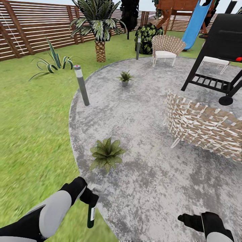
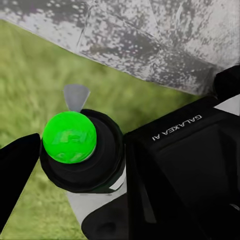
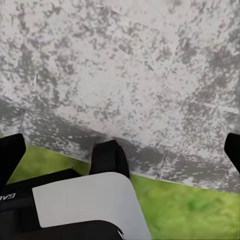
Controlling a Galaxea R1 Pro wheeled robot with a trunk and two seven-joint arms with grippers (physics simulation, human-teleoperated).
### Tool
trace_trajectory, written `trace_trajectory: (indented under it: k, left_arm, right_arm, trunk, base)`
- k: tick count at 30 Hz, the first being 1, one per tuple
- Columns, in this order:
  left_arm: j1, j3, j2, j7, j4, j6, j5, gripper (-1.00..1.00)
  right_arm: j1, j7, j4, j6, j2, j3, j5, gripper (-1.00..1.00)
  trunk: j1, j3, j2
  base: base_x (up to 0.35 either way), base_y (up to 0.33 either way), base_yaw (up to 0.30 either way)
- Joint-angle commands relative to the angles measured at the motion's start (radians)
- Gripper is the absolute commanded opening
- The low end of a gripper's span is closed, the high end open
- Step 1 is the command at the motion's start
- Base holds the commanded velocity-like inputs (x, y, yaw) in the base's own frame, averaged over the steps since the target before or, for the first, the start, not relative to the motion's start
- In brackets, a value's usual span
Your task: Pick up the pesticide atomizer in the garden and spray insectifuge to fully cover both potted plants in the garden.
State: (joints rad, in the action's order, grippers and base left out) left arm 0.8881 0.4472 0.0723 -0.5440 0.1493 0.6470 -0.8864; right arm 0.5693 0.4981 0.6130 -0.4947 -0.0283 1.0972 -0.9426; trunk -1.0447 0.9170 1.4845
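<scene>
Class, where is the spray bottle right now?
In the head view, the spray bottle hangs from the left gripper at lower left, near the patio edge, just before the closer potted plant.

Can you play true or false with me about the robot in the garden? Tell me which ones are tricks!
1. The left gripper holds the pesticide atomizer. True.
2. Both potted plants sit on the grass. False: the near potted plant and the far potted plant both stand on the grey stone patio.
3. The right gripper carries a bottle too. False: it is open and holds nothing.
4. A wicker chair stands at the patio's far edge. True.
5. The slide is red. False: it is blue.
</scene>
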Motion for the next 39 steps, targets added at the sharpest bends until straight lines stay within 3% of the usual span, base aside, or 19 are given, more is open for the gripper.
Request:
trace_trajectory:
  k: [1, 16, 33, 39]
  left_arm:
    - [0.0, 0.008, 0.0, -0.007, 0.002, 0.001, -0.011, -1.0]
    - [0.0, 0.008, -0.003, -0.007, 0.004, -0.067, -0.009, -1.0]
    - [-0.001, 0.01, -0.01, -0.006, 0.001, -0.07, -0.007, -1.0]
    - [-0.001, 0.011, -0.007, -0.006, 0.001, -0.114, -0.002, -1.0]
  right_arm:
    - [0.001, 0.01, 0.003, -0.001, 0.001, 0.006, -0.01, 1.0]
    - [0.001, 0.01, 0.003, -0.001, 0.0, 0.006, -0.01, 1.0]
    - [0.001, 0.011, 0.001, -0.004, 0.001, 0.007, -0.01, 1.0]
    - [0.001, 0.01, 0.001, -0.003, 0.001, 0.007, -0.01, 1.0]
  trunk:
    - [0.001, 0.001, 0.0]
    - [0.001, 0.001, 0.0]
    - [0.001, -0.006, 0.0]
    - [0.001, -0.015, 0.0]
  base:
    - [-0.296, 0.18, 0.0]
    - [-0.245, 0.145, 0.0]
    - [-0.014, 0.004, 0.004]
    - [0.0, 0.0, 0.001]
